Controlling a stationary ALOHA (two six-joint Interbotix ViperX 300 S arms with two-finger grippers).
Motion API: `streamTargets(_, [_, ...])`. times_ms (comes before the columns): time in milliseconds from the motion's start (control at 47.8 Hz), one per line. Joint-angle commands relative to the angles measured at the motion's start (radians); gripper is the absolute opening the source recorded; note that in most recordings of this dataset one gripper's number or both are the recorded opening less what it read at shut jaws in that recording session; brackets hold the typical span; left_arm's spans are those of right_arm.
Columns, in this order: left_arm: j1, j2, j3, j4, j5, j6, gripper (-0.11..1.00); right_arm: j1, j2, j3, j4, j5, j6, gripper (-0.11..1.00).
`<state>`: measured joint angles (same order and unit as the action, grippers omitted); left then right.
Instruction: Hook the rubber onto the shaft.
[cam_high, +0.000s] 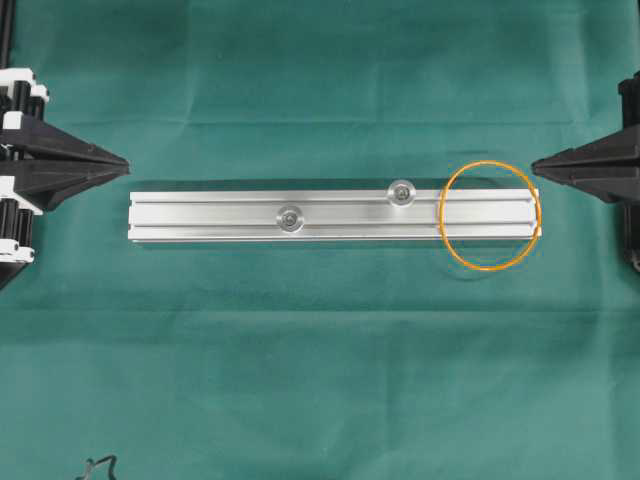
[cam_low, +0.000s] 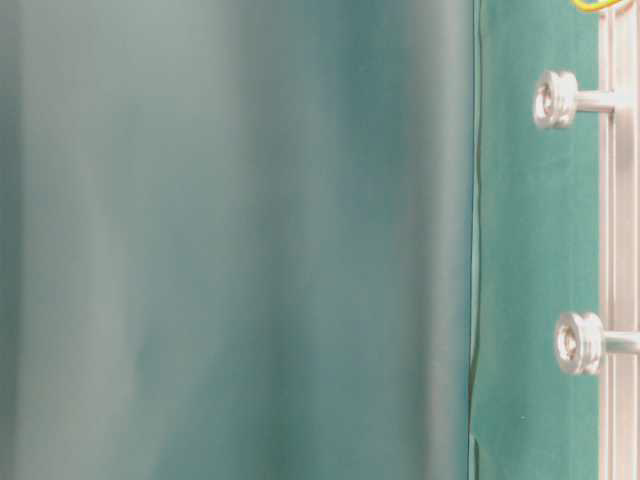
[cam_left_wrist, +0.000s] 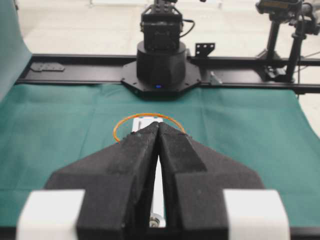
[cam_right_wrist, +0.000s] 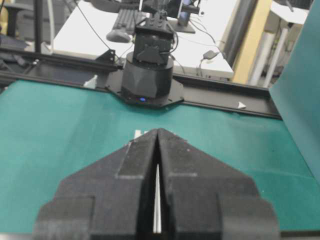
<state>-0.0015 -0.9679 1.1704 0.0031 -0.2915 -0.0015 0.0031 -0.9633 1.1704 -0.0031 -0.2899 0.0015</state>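
Start of task, nothing grasped yet. Left gripper (cam_high: 125, 160) and right gripper (cam_high: 535, 166) both parked at the two ends of the rail (cam_high: 200, 218), jaws together on each, empty, tips pointing at each other across the desk (cam_high: 300, 380).

Band (cam_high: 490, 215) lies flat over the rail end just in front of the right jaws, loop draped across the rail top and spilling onto the cloth on both sides. Not on any shaft. Near shaft (cam_high: 401, 192) sits just past the band from the right jaws; second shaft (cam_high: 290, 217) further on, nearer the left jaws. Both stand upright off the rail, seen sideways in the table-level view.

Step in hand: approach and pick the band. Judgement: right arm is the closer one. Next move needs jaws parted, dropped onto a strand where it lies off the rail edge, pinch, lift, then stretch the loop over the near shaft head. Thin band flat on metal is likely to slip.
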Motion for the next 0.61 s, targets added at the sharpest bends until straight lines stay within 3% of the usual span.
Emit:
streamTargets(0, [0.005, 0.005, -0.032, 0.035, 0.034, 0.014, 0.0, -0.002, 0.006, -0.015, 0.0, -0.002, -0.003, 0.03])
streamTargets(585, [0.005, -0.006, -0.055, 0.034, 0.095, 0.018, 0.0, -0.002, -0.002, -0.077, 0.002, 0.166, 0.005, 0.03])
